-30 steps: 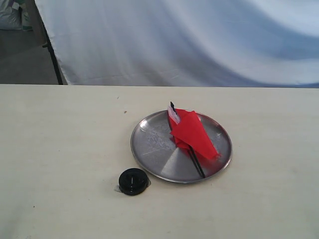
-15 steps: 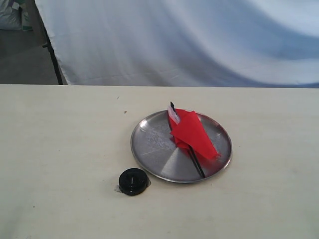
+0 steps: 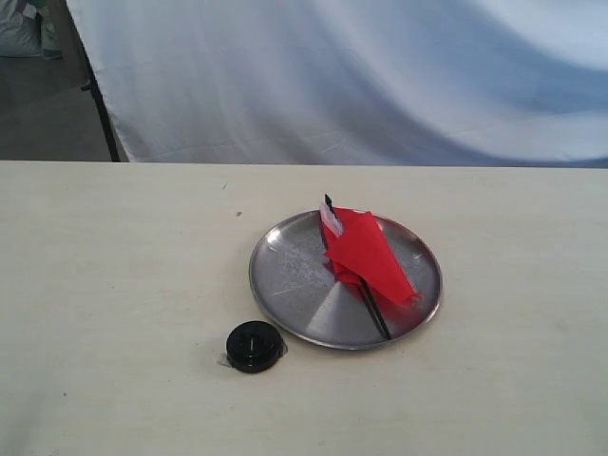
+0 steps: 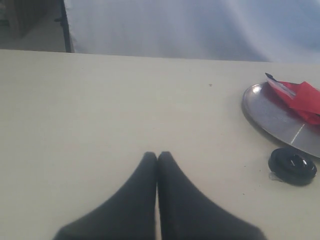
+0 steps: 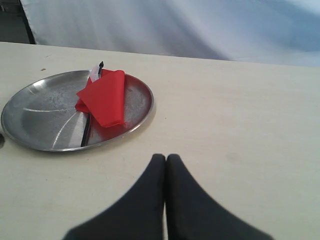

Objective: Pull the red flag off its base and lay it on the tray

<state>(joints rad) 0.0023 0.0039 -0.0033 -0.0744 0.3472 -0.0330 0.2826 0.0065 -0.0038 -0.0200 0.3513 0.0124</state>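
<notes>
The red flag (image 3: 366,255) lies folded on the silver tray (image 3: 290,275), its black pole running across the plate; both also show in the right wrist view, red flag (image 5: 104,96) on tray (image 5: 40,112). The black round base (image 3: 254,346) sits on the table just outside the tray's near left rim, with nothing in it. In the left wrist view the base (image 4: 292,165) is beside the tray (image 4: 272,115) and flag (image 4: 302,97). My left gripper (image 4: 157,156) is shut on nothing, well away from them. My right gripper (image 5: 165,158) is shut on nothing, short of the tray.
A cream table (image 3: 114,285) carries everything. A white cloth backdrop (image 3: 361,76) hangs behind its far edge, with a dark stand leg (image 3: 100,104) at the left. Neither arm shows in the exterior view.
</notes>
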